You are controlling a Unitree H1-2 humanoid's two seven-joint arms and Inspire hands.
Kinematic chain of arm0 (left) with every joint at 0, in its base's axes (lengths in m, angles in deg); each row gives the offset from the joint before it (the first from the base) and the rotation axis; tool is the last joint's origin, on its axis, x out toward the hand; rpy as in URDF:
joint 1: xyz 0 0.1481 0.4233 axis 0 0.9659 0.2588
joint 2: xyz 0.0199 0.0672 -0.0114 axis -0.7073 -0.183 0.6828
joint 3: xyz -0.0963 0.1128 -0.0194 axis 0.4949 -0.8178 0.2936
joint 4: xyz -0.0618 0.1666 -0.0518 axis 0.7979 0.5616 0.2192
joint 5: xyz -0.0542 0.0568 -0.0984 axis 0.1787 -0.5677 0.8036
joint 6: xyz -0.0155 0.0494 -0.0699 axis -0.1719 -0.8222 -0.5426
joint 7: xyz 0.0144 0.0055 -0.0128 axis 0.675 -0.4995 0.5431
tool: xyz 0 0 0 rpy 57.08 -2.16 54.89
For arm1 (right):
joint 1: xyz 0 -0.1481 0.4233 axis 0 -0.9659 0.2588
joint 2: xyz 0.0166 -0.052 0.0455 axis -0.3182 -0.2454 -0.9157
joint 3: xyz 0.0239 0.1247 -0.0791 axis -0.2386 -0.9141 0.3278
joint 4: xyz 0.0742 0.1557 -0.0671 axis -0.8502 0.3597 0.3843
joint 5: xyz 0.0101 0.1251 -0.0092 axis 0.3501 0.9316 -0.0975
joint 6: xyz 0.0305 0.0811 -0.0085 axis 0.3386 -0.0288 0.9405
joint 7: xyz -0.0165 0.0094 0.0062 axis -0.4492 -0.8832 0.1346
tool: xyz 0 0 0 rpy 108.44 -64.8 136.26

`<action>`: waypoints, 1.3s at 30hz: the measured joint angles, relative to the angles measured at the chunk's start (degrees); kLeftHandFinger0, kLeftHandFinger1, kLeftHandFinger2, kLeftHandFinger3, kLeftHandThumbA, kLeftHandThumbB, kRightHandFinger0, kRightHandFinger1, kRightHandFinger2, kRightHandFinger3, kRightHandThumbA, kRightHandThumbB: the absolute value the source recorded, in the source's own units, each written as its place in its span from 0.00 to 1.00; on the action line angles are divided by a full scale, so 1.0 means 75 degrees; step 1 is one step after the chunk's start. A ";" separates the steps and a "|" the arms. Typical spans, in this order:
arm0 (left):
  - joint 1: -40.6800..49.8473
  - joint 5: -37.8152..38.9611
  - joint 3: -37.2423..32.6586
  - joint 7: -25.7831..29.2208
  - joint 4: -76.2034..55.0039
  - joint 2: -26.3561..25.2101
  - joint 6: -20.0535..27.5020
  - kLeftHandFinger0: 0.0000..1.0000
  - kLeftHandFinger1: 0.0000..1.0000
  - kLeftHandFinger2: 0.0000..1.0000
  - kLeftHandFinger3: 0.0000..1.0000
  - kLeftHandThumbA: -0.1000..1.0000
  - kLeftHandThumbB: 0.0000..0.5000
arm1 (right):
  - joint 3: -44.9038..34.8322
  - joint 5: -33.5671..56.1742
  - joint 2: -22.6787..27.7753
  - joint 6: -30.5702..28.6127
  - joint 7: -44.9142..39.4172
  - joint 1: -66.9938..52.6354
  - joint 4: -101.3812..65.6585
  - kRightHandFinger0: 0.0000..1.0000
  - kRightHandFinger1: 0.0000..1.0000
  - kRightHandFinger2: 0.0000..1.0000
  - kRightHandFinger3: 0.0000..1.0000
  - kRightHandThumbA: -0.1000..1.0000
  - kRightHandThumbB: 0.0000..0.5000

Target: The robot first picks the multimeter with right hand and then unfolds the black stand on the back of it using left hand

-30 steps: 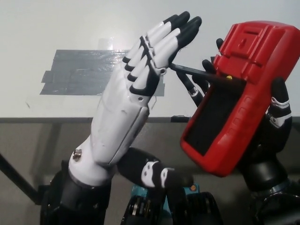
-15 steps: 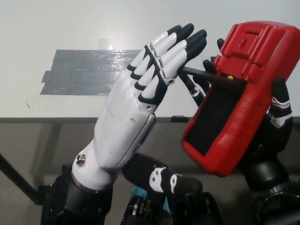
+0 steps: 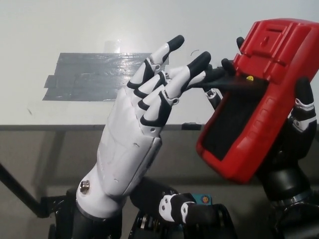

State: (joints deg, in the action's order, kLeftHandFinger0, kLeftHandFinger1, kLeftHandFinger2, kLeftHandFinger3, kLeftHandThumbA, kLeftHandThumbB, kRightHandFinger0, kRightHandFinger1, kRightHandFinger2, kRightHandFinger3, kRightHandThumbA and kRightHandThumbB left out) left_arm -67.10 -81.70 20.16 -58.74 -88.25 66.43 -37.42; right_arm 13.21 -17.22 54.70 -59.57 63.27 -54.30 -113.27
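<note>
The red multimeter is held off the table at the right, its back facing the camera, with my black right hand shut on its sides from behind. Its black stand is swung part way out from the back, sticking toward the left. My white left hand is raised in the middle, fingers spread and slightly curled, its black fingertips touching the free end of the stand from above.
A white table fills the upper picture, with a patch of grey tape on it left of centre. The table's front edge runs across the middle; below it is dark floor.
My left hand has spread its fingers and moved its tips onto the stand's end. The multimeter has shifted slightly up and right, and the stand has swung back in a little.
</note>
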 measured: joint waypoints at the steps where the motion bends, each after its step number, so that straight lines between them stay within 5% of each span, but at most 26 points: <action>1: 0.0008 -0.0026 0.0003 0.0023 -0.0001 0.0007 0.0008 1.00 0.62 0.67 1.00 1.00 0.62 | -0.0005 0.0005 0.0005 0.0000 0.0032 0.0003 0.0000 1.00 0.53 0.05 0.55 0.00 0.39; 5: 0.0028 -0.0143 0.0006 0.0086 0.0000 0.0021 0.0029 1.00 0.61 0.66 1.00 1.00 0.60 | -0.0003 0.0052 0.0032 0.0004 0.0130 0.0010 -0.0012 1.00 0.40 0.04 0.52 0.00 0.41; 8: 0.0032 -0.0221 0.0006 0.0139 0.0000 0.0027 0.0059 1.00 0.60 0.64 1.00 1.00 0.62 | 0.0000 0.0127 0.0045 0.0006 0.0184 0.0040 -0.0025 1.00 0.48 0.03 0.54 0.00 0.37; 12: 0.0125 -0.0280 -0.0002 0.0205 0.0000 0.0078 0.0120 1.00 0.61 0.65 1.00 1.00 0.64 | 0.0000 0.0230 0.0042 0.0005 0.0193 0.0049 -0.0024 1.00 0.57 0.01 0.70 0.00 0.34; 15: 0.0248 -0.0286 -0.0013 0.0277 0.0002 0.0132 0.0156 1.00 0.62 0.67 1.00 1.00 0.66 | 0.0001 0.0256 -0.0007 0.0000 0.0205 0.0050 -0.0025 1.00 0.59 0.01 0.70 0.00 0.38; 19: 0.0504 -0.0286 -0.0043 0.0373 0.0019 0.0178 0.0187 1.00 0.65 0.65 1.00 1.00 0.68 | -0.0004 0.0331 -0.0182 -0.0063 0.0275 0.0050 -0.0077 1.00 0.60 0.00 0.46 0.00 0.42; 21: 0.0648 -0.0273 -0.0097 0.0427 0.0039 0.0198 0.0216 1.00 0.55 0.54 1.00 1.00 0.67 | -0.0011 0.0393 -0.0290 -0.0089 0.0342 0.0050 -0.0131 1.00 0.60 0.00 0.38 0.00 0.45; 22: 0.0700 -0.0237 -0.0136 0.0439 0.0050 0.0196 0.0224 1.00 0.32 0.38 1.00 1.00 0.73 | -0.0021 0.0433 -0.0332 -0.0098 0.0382 0.0049 -0.0154 1.00 0.61 0.00 0.37 0.00 0.44; 23: 0.0748 -0.0190 -0.0180 0.0445 0.0062 0.0194 0.0227 0.94 0.33 0.18 1.00 1.00 0.86 | -0.0029 0.0488 -0.0358 -0.0105 0.0411 0.0050 -0.0167 1.00 0.60 0.00 0.36 0.00 0.45; 24: 0.0830 -0.0042 -0.0270 0.0434 0.0073 0.0193 0.0191 0.84 0.10 0.01 1.00 1.00 0.76 | -0.0043 0.0555 -0.0399 -0.0115 0.0462 0.0050 -0.0182 1.00 0.59 0.00 0.35 0.00 0.45; 25: 0.0876 0.0053 -0.0322 0.0419 0.0073 0.0195 0.0152 0.68 0.01 0.00 1.00 1.00 0.69 | -0.0053 0.0588 -0.0421 -0.0127 0.0495 0.0050 -0.0189 1.00 0.59 0.00 0.34 0.00 0.45; 27: 0.1022 0.0222 -0.0454 0.0384 0.0090 0.0196 0.0101 0.41 0.00 0.00 1.00 1.00 0.61 | -0.0108 0.0668 -0.0486 -0.0198 0.0593 0.0065 -0.0218 1.00 0.58 0.00 0.34 0.00 0.45; 29: 0.1139 0.0149 -0.0507 0.0408 0.0139 0.0255 0.0127 0.26 0.00 0.00 1.00 1.00 0.58 | -0.0155 0.0768 -0.0524 -0.0316 0.0698 0.0099 -0.0252 1.00 0.58 0.00 0.35 0.00 0.45; 32: 0.1159 -0.0034 -0.0513 0.0461 0.0203 0.0340 0.0186 0.17 0.00 0.00 1.00 1.00 0.63 | -0.0176 0.0862 -0.0548 -0.0430 0.0773 0.0177 -0.0257 1.00 0.58 0.00 0.35 0.00 0.44; 35: 0.1160 -0.0223 -0.0512 0.0482 0.0237 0.0374 0.0246 0.24 0.00 0.00 1.00 1.00 0.66 | -0.0176 0.0908 -0.0547 -0.0539 0.0857 0.0274 -0.0264 1.00 0.58 0.00 0.37 0.00 0.44; 39: 0.1164 -0.0302 -0.0507 0.0489 0.0260 0.0374 0.0282 0.19 0.00 0.00 1.00 1.00 0.68 | -0.0175 0.0974 -0.0546 -0.0676 0.0906 0.0318 -0.0267 1.00 0.58 0.00 0.40 0.00 0.45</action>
State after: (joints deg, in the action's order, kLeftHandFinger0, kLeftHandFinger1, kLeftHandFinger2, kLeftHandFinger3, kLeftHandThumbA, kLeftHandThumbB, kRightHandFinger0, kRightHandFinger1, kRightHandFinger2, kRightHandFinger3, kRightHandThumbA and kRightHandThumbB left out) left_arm -58.37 -83.96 16.35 -55.07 -86.30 69.23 -35.30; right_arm 11.90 -9.91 50.60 -64.64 70.06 -51.92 -115.27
